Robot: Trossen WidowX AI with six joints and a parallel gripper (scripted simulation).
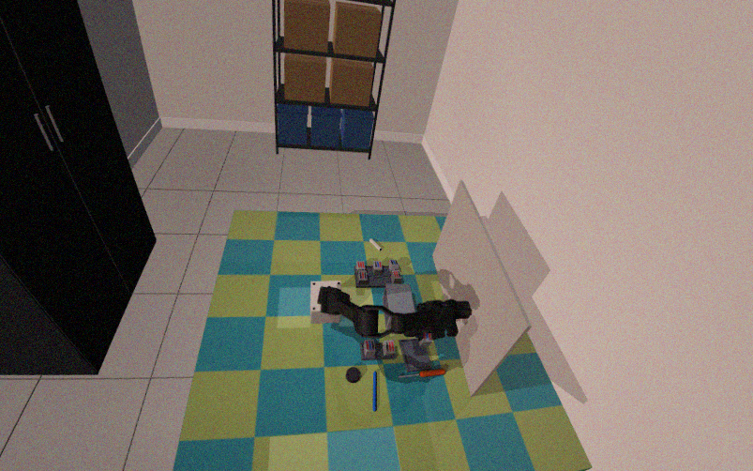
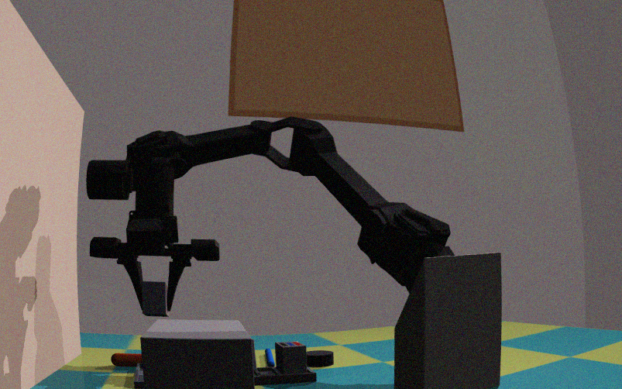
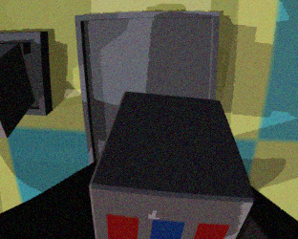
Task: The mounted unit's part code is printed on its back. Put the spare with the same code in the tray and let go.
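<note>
"Above the near edge of the tray, by the wrist view, what do you have?"

"Gripper pointing down, jaws closed on a spare block. Three patches on its face: red, blue, red. Block aloft, not yet set down."

"Right code?"

"Cannot confirm. Back of the mounted unit not readable in any view. If the code was misread, a clean drop still fails the task."

"Other hazards?"

"Tray wall, first. In the wrist view the block covers the near part of the tray, so its clearance there is hidden. Lowered short of the middle, it could catch the rim and tilt, or slide in the fingers."

"And beside it?"

"Two-block holder, one of its blocks standing on the tray side. A sideways drift on the way down might knock that block. Orange-handled screwdriver lies close by the tray's other side; less worry, I judge."

"Release?"

"Opened too high, the block could topple or bounce. Best centred, low, then let go."
</note>
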